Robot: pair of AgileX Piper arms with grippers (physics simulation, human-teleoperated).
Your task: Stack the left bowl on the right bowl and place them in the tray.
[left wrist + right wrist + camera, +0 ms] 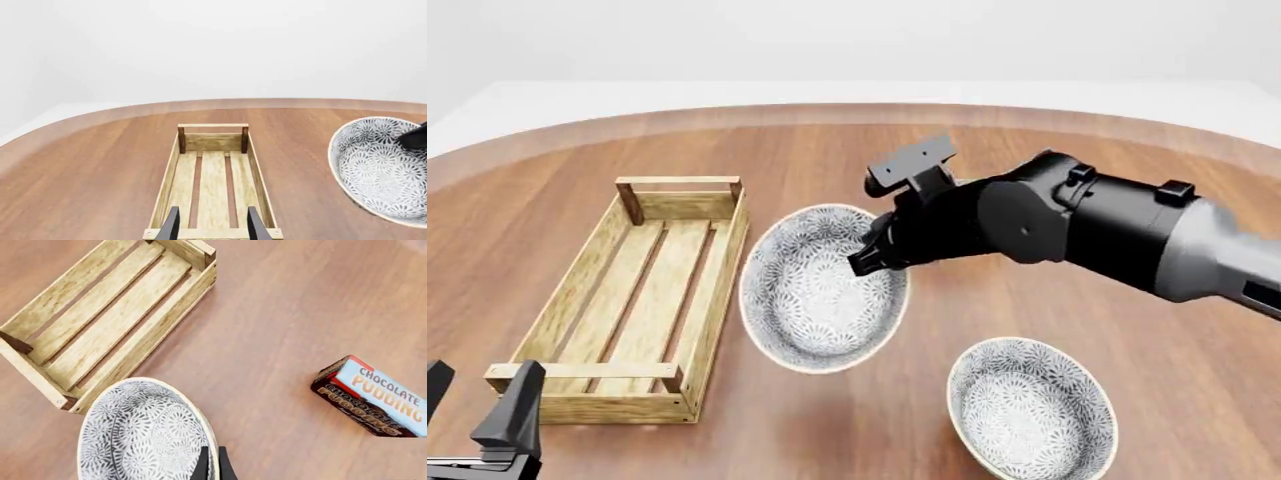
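While tilted beside the tray [641, 300], left bowl [814, 300] rim pinched in right end effector [874, 255], second bowl [1028, 410] nearby

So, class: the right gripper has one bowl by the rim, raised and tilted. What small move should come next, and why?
Probably carry the held bowl toward the other bowl near the table's front edge. The right gripper pinches its rim, that bowl sits apart on the table, and the tray holds nothing, so stacking comes first.
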